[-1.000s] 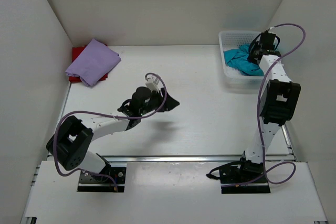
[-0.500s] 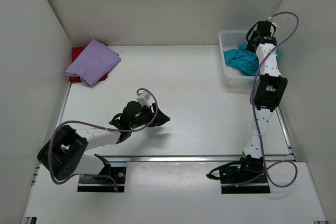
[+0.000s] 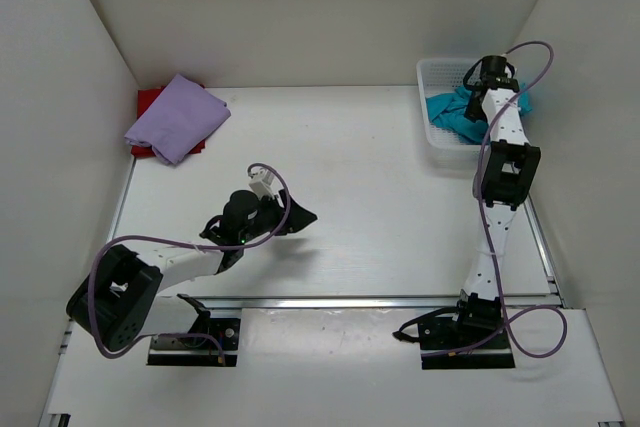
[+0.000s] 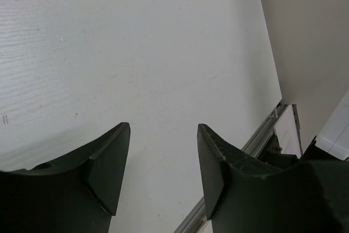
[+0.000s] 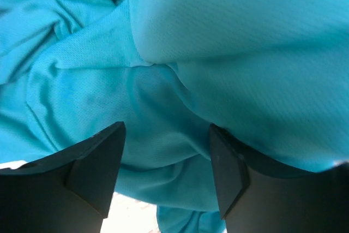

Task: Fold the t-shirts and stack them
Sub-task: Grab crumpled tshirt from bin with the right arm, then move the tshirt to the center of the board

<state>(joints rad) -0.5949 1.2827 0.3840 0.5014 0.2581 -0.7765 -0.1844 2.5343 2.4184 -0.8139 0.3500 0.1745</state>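
Landmark: white plastic mesh basket point(image 3: 440, 72), standing on the white table point(image 3: 380, 197).
Teal t-shirt point(image 3: 458, 115): crumpled inside the basket, unfolded, filling its middle and near part. A little of it shows at the basket's right rim. In the right wrist view point(image 5: 109, 80) its wrinkled cloth fills nearly the whole picture.
Lavender t-shirt point(image 3: 175, 115): well apart from the basket, far to its left and about level with it. It is folded and lies on top of the red one.
Red t-shirt point(image 3: 148, 102): under the lavender one, equally far left of the basket. Only a strip shows past the lavender cloth, on the side away from the basket, plus a sliver at the near edge.
Right gripper point(image 3: 472, 75): over the basket, pointing down into it above the teal t-shirt. In its wrist view point(image 5: 166, 135) the fingers point(image 5: 95, 170) stand spread wide with no cloth pinched between them. The cloth lies just beyond the tips, and whether they touch it cannot be told.
Left gripper point(image 3: 297, 219): well to the left of the basket and nearer the arm bases, above bare table. In its wrist view point(image 4: 163, 135) the fingers point(image 4: 106, 167) are spread apart and hold nothing, with only white tabletop between them.
Stack so far: lavender on red, far left of the basket; the teal t-shirt is in the basket, not on the stack.
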